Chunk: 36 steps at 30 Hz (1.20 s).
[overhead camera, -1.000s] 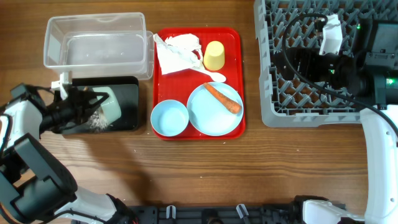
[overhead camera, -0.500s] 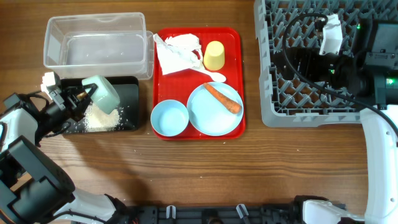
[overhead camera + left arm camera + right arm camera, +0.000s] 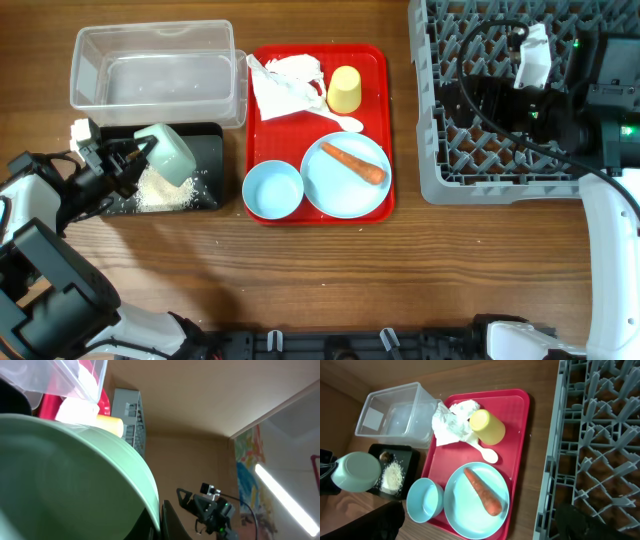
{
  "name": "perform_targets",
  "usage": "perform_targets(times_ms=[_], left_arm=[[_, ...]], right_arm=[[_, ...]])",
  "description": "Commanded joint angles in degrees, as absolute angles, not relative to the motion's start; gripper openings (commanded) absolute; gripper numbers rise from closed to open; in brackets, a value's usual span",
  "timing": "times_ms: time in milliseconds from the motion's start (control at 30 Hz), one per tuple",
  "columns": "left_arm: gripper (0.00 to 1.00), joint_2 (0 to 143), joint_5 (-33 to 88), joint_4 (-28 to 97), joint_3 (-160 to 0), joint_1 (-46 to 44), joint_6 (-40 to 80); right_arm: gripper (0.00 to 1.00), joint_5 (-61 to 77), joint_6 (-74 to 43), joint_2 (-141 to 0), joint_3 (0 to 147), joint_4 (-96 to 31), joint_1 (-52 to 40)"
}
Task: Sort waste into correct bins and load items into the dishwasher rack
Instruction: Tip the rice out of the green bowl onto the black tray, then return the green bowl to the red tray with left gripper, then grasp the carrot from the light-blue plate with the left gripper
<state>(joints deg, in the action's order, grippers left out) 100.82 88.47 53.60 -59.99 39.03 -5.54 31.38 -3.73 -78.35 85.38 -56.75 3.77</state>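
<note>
The left gripper (image 3: 133, 158) is at the left of the frame, pinching the rim of a pale green bowl (image 3: 166, 152). The bowl is tipped on its side over the black tub (image 3: 207, 150). A little heap of white rice (image 3: 155, 192) lies in that tub, with a small brown lump (image 3: 383, 455) near it. The clear tub (image 3: 155, 30) sits just above the black one.

In the middle is a red tray (image 3: 380, 60). On it are crumpled napkins (image 3: 285, 85), a yellow cup (image 3: 344, 90), a white spoon (image 3: 348, 122), another bowl (image 3: 273, 188) and a blue plate (image 3: 335, 190) with a carrot (image 3: 353, 162) on it.

The right gripper (image 3: 482, 520) hangs over the grey rack (image 3: 450, 150) at the upper right, fingers spread wide with nothing between them.
</note>
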Motion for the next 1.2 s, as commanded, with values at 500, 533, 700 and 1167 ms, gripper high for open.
perform_targets(times_ms=[500, 533, 700, 1167], left_arm=[[0.04, 84.8, 17.7, 36.9, -77.2, -11.2, 11.2], [0.04, 86.3, 11.3, 36.2, -77.2, -15.4, 11.2], [0.04, 98.5, -4.8, 33.1, -77.2, -27.9, 11.2], [0.78, 107.8, -6.7, 34.3, -79.4, -28.5, 12.4]], right_arm=[[1.0, 30.9, -4.5, -78.4, 86.5, -55.7, 3.6], [1.0, 30.9, -4.5, -78.4, 86.5, -55.9, 3.6], [1.0, 30.9, -4.5, -78.4, 86.5, -56.3, 3.6], [1.0, 30.8, -4.4, -78.4, 86.5, -56.6, 3.6]])
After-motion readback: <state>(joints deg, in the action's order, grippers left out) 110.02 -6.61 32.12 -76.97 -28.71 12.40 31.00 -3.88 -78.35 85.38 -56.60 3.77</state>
